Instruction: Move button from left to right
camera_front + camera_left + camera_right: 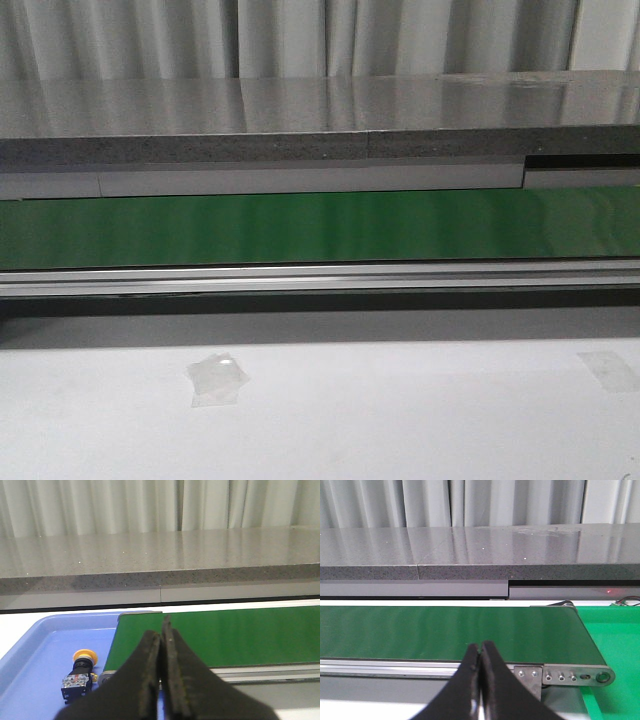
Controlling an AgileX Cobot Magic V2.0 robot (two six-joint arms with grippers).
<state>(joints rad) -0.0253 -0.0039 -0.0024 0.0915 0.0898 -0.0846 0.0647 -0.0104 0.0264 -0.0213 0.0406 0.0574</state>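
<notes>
The button (79, 676), with a yellow-orange cap and a black boxy body with tiny red and blue marks, lies on its side in a blue tray (35, 655), seen only in the left wrist view. My left gripper (161, 630) is shut and empty; it sits apart from the button, in front of the end of the green belt (225, 635). My right gripper (480, 647) is shut and empty in front of the belt's other end (445, 630). Neither gripper shows in the front view.
The green conveyor belt (320, 228) runs across the front view with an aluminium rail (320, 278) along its near side. A grey stone counter (320, 115) and curtains stand behind. A green surface (615, 640) lies past the belt's end. Tape patches (217, 380) lie on the white table.
</notes>
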